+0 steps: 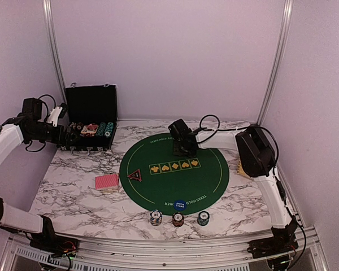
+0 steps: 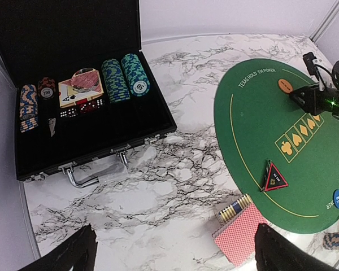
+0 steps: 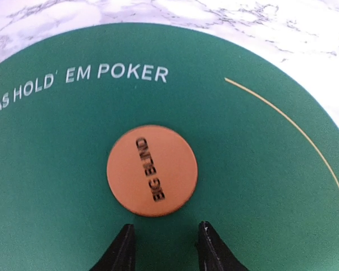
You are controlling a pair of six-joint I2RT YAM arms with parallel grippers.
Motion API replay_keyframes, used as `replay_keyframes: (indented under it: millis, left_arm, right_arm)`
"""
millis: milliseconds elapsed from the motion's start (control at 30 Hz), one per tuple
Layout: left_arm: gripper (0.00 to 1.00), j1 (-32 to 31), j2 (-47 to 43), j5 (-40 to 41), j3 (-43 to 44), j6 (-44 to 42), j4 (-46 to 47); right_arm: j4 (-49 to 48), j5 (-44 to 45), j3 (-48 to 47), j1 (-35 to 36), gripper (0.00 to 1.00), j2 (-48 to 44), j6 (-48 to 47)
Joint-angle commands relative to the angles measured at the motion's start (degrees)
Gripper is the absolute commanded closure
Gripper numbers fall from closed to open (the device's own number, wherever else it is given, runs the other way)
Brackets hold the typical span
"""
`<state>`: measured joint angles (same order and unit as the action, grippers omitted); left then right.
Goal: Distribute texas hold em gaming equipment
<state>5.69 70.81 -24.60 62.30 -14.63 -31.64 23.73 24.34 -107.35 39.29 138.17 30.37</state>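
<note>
On the green poker mat [image 3: 260, 186] lies the orange disc [image 3: 152, 170] marked BIG BLIND. It lies flat, just ahead of my right gripper [image 3: 165, 228], whose fingers are open with nothing between them. From above, that gripper [image 1: 183, 149] hangs over the mat's far side. The red-rimmed triangle [image 1: 135, 175] and the blue disc [image 1: 180, 204] rest on the mat. Three chip stacks [image 1: 178, 219] stand by its near edge. The red-backed cards [image 2: 240, 232] lie left of the mat. My left gripper [image 2: 175, 257] is open wide above bare marble, near the cards.
The open black case [image 2: 101, 132] stands at the back left, holding chip stacks [image 2: 124, 78], cards and dice. A tan slatted wooden object [image 1: 242, 167] sits behind the right arm at the table's right edge. Walls close in the back and sides.
</note>
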Motion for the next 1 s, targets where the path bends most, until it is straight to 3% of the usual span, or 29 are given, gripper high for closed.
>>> replay_keyframes:
  millis: [0, 133, 333, 967]
  left_arm:
    - [0.01, 0.0, -1.0, -0.6, 1.2, -1.2, -1.7]
    - [0.01, 0.1, -1.1, -0.7, 1.3, -1.3, -2.0]
    - [0.01, 0.1, -0.8, -1.2, 1.2, -1.5, -2.2]
    - [0.01, 0.1, -1.2, -1.5, 1.9, -1.4, -2.8]
  right_arm:
    - [-2.0, -3.7, 11.3, 2.9, 0.57, -10.8, -7.1]
    - [-2.2, -12.9, 21.2, 6.8, 0.41, -20.6, -13.2]
    - [3.1, -20.3, 31.2, 11.6, 0.24, -30.3, -17.7]
    - [12.0, -22.1, 32.3, 20.1, 0.3, -27.6, -25.0]
